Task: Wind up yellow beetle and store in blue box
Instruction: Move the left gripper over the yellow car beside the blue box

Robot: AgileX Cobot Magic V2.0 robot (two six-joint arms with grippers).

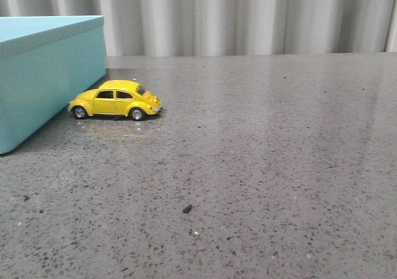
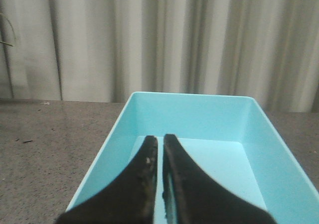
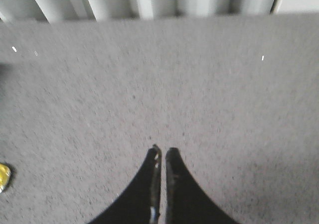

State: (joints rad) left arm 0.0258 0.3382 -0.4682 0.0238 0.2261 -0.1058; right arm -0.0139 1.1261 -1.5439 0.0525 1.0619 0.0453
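Note:
The yellow beetle [image 1: 116,99] stands on its wheels on the grey table, just right of the blue box [image 1: 43,74] at the far left. A sliver of the beetle [image 3: 3,176] shows at the edge of the right wrist view. The box is open and empty in the left wrist view [image 2: 199,114]. My left gripper [image 2: 160,140] is shut and empty, above the box's inside. My right gripper [image 3: 163,152] is shut and empty above bare table, away from the beetle. Neither gripper shows in the front view.
The speckled grey table [image 1: 260,167] stretches to the right and front of the car. A small dark speck [image 1: 187,209] lies on it in the near middle. A grey pleated curtain [image 1: 248,15] closes off the far edge.

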